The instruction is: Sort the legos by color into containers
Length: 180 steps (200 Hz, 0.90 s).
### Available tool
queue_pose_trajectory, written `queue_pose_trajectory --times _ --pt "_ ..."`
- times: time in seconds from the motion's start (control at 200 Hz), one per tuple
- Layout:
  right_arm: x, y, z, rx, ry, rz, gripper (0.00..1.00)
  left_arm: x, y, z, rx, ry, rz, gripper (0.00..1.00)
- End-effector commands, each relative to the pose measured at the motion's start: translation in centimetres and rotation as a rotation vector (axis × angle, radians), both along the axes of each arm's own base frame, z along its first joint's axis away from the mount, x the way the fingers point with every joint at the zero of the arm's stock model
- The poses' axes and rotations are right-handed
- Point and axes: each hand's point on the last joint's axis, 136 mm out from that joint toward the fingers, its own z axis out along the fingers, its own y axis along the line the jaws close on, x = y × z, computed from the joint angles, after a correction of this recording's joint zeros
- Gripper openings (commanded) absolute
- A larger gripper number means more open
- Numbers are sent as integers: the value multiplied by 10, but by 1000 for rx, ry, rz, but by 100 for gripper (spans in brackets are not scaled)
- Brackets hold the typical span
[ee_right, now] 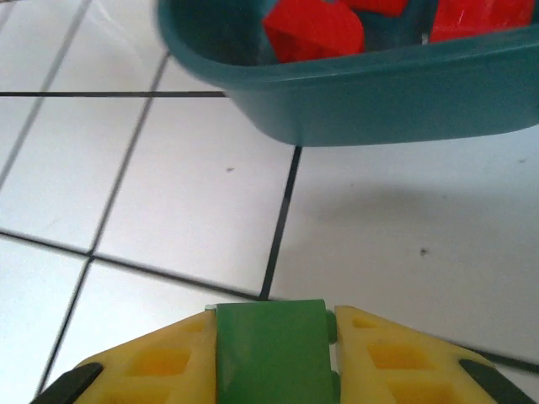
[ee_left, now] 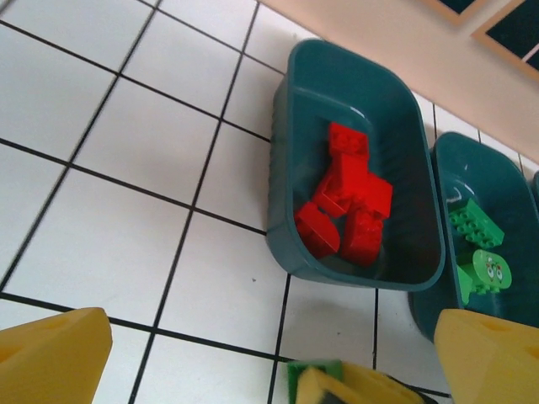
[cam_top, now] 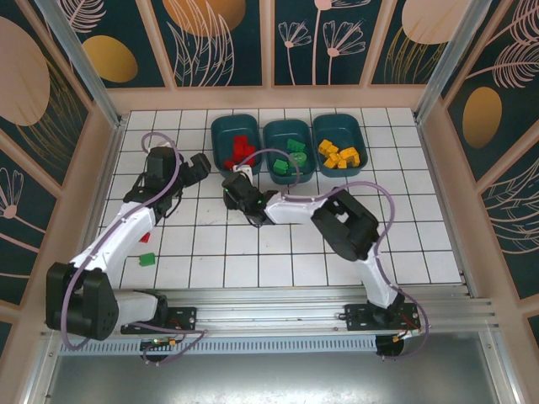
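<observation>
The white-tiled table (cam_top: 337,244) carries three teal containers along its far edge: the red container (cam_top: 226,129) on the left, the middle container (cam_top: 278,132) with greens, and the yellow container (cam_top: 333,128) on the right. The right pincer (ee_right: 271,341) sits low just in front of the red container, its fingers closed snugly on a green lego (ee_right: 269,370). The left pincer (cam_top: 200,167) hovers just beside it, spread wide and holding nothing. To my eye the job now is a clean lift that clears that near rim, then a sideways carry to the middle container — letting go only when squarely over the greens. A loose green brick (cam_top: 146,259) waits near the left arm.
</observation>
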Motion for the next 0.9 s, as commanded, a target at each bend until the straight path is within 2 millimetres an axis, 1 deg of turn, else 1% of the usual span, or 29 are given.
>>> queue_pose_trajectory --times 0.0,0.01,0.02,0.045,0.1,0.155,0.19,0.21,0.225,0.28,0.285,0.295,0.33,0.405,0.44,0.47,0.48,0.49,0.495,0.5,0.52,0.545,0.606,0.656,0.756,0.761,0.766,0.831,0.896 --pt "-4 -16 66 50 -160 -20 32 24 -13 9 -30 -30 -48 96" --pt "-4 -20 68 47 -166 -24 32 25 -14 5 -28 -19 -52 95" --pt "-4 -23 71 43 -172 -30 32 30 -15 10 -30 -30 -54 95" --pt "-3 -32 78 35 -188 -42 32 36 -17 10 -29 -28 -55 94" --pt "3 -53 91 9 -215 -74 33 49 -19 0 -26 -5 -50 93" --pt "16 -79 101 -20 -240 -123 33 62 -23 -11 -28 15 -54 91" --pt "27 -98 105 -40 -245 -155 33 71 -26 -16 -25 26 -57 89" --pt "30 -103 105 -46 -242 -160 33 75 -27 -19 -24 35 -61 87" --pt "37 -113 106 -49 -239 -174 33 79 -28 -22 -24 40 -64 86" --pt "52 -130 103 -62 -213 -182 34 92 -32 -25 -10 51 -79 82" --pt "54 -132 101 -66 -208 -183 34 93 -32 -31 -6 63 -79 82" --pt "57 -136 101 -68 -203 -188 34 96 -32 -35 0 72 -77 82" --pt "69 -146 96 -86 -180 -192 35 102 -32 -41 17 89 -78 81" --pt "86 -158 88 -120 -149 -187 35 114 -34 -54 45 114 -89 79" --pt "92 -161 85 -128 -145 -176 38 119 -36 -59 53 118 -105 78" --pt "95 -161 81 -133 -136 -161 41 122 -39 -65 64 135 -121 77" --pt "98 -162 81 -133 -134 -161 45 123 -39 -67 69 144 -123 77" --pt "99 -162 80 -134 -131 -160 47 124 -38 -69 76 152 -123 76" --pt "100 -163 79 -133 -130 -160 51 125 -38 -68 79 152 -123 76" --pt "100 -163 79 -133 -129 -162 51 125 -38 -70 83 158 -123 75" --pt "104 -166 78 -133 -126 -170 58 126 -38 -76 92 177 -124 75" --pt "108 -169 79 -131 -123 -178 63 128 -39 -81 95 189 -133 72" --pt "115 -176 86 -118 -133 -191 67 130 -43 -92 93 207 -154 67" --pt "119 -184 98 -109 -154 -209 69 130 -41 -100 100 220 -152 61" --pt "115 -199 120 -124 -203 -241 71 125 -37 -109 119 226 -144 54" --pt "120 -212 121 -132 -206 -270 72 125 -37 -110 120 225 -143 53" --pt "120 -215 123 -132 -210 -278 72 125 -37 -110 121 224 -144 53" --pt "122 -249 126 -165 -222 -356 73 122 -35 -110 132 216 -145 49" --pt "126 -288 119 -183 -203 -427 74 120 -34 -109 149 206 -155 44"
